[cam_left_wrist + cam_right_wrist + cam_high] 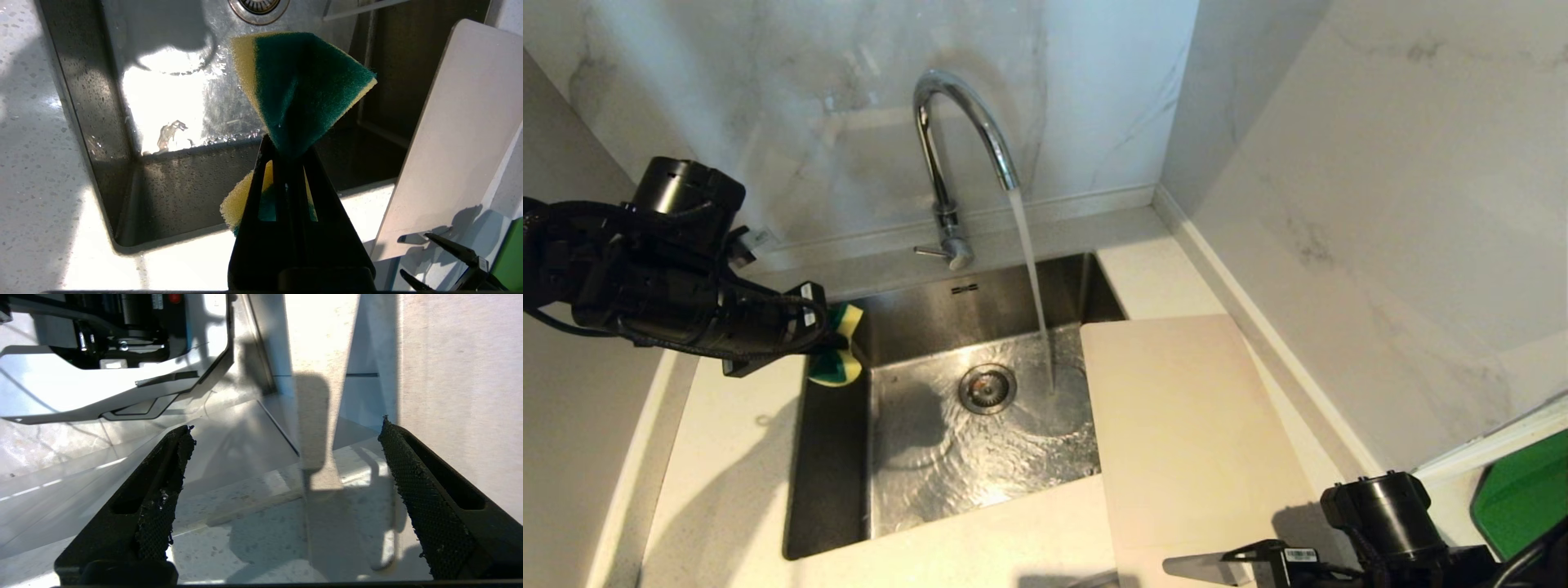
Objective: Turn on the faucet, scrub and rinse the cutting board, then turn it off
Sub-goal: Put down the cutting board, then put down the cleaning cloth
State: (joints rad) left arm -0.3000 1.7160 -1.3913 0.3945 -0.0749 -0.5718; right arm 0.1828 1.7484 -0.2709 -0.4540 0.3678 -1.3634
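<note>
already water is seen running from the tall chrome gooseneck faucet (956, 147) into the steel sink (915, 327). the thin pale beige plastic cutting board (1184, 425) is laid on the table (727, 457) at the sink's right edge, partly overhanging the basin. the green and yellow sponge (298, 90) is pinched between the pressed-together fingers of the left gripper (288, 163) at the sink's left rim. the right gripper (282, 473) is held with fingers spread wide beside the board's near end. that end should probably be gripped squarely and the board brought under the stream before scrubbing.

Cutting board's (1192, 425) near end perhaps cropped
</note>
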